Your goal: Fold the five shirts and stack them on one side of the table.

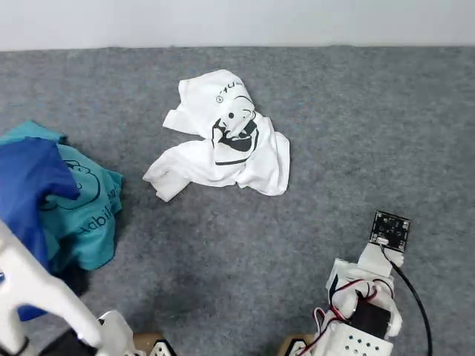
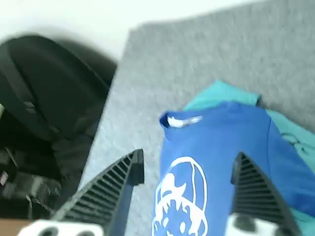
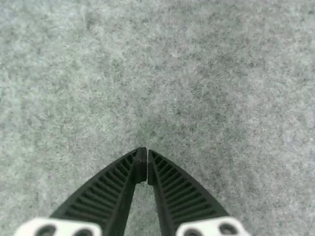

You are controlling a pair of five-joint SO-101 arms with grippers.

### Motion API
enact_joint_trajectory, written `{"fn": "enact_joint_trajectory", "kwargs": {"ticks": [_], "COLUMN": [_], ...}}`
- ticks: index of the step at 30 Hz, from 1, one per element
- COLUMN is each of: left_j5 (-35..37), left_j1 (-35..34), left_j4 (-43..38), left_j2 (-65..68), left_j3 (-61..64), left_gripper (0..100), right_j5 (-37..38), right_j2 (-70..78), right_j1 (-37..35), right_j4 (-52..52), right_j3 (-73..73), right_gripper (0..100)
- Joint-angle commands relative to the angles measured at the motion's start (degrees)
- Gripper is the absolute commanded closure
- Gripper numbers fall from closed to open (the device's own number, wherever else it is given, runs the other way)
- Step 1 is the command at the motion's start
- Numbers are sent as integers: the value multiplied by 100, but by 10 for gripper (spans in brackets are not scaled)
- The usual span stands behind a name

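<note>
Grey felt tabletop point(image 1: 356, 133), white wall point(image 1: 237, 22) behind, crumpled white shirt point(image 1: 223, 141) mid-table

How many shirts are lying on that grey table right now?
3: a crumpled white printed shirt mid-table, a teal shirt at the left edge, a blue shirt lying over it. More may be hidden underneath.

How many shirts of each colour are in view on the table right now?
white shirt: 1
teal shirt: 1
blue shirt: 1
Total: 3 shirts in view
</note>
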Motion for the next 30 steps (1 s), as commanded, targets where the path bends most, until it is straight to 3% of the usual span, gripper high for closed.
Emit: {"fn": "enact_joint_trajectory", "kwargs": {"ticks": [1, 6, 13, 17, 23, 30], "left_j5": [-9, 18, 1108, 1213, 1213, 1213], "left_j1": [114, 686, 1697, 2409, 3200, 3253], "left_j4": [325, 1152, 1705, 1802, 2022, 2101], "left_j2": [-651, -1134, -1433, -1424, -1459, -1477], "left_j3": [57, 593, 831, 954, 1560, 1684], "left_gripper": [717, 727, 907, 988, 985, 985], "right_j5": [44, 44, 44, 44, 44, 44], "right_j2": [-48, -48, -48, -48, -48, -48], "right_j1": [84, 84, 84, 84, 84, 66], "right_j4": [22, 22, 22, 22, 22, 22], "right_j3": [79, 79, 79, 79, 79, 79], "right_gripper": [989, 989, 989, 989, 989, 988]}}
